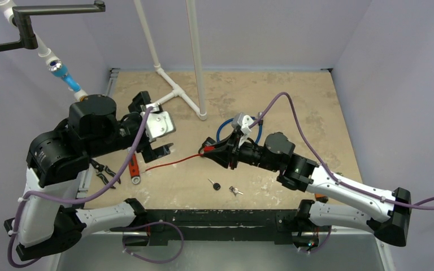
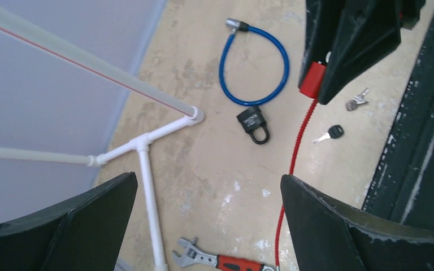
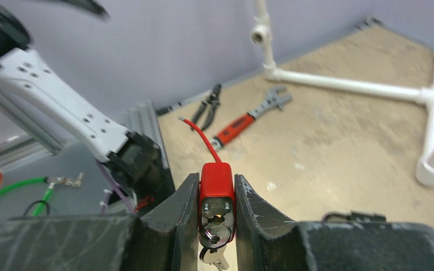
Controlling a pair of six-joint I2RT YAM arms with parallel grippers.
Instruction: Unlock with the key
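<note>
My right gripper (image 3: 217, 197) is shut on a red padlock (image 3: 217, 180) and holds it above the table. A silver key (image 3: 217, 228) sits in the keyhole on the lock's underside, with a second key hanging from its ring. A thin red cable (image 1: 169, 162) trails from the lock toward the left. In the top view the lock (image 1: 208, 149) is at mid-table. My left gripper (image 1: 157, 125) is open and empty, raised left of the lock. In the left wrist view its fingers (image 2: 361, 237) stand wide apart, with the red lock (image 2: 312, 79) ahead at the upper right.
A blue cable lock (image 2: 254, 62) and a black padlock (image 2: 254, 124) lie beyond the right gripper. A black-headed key (image 1: 215, 184) and silver keys (image 1: 235, 190) lie near the front edge. A red-handled wrench (image 1: 134, 168), pliers (image 1: 104, 172) and a white pipe frame (image 1: 178, 93) are at the left.
</note>
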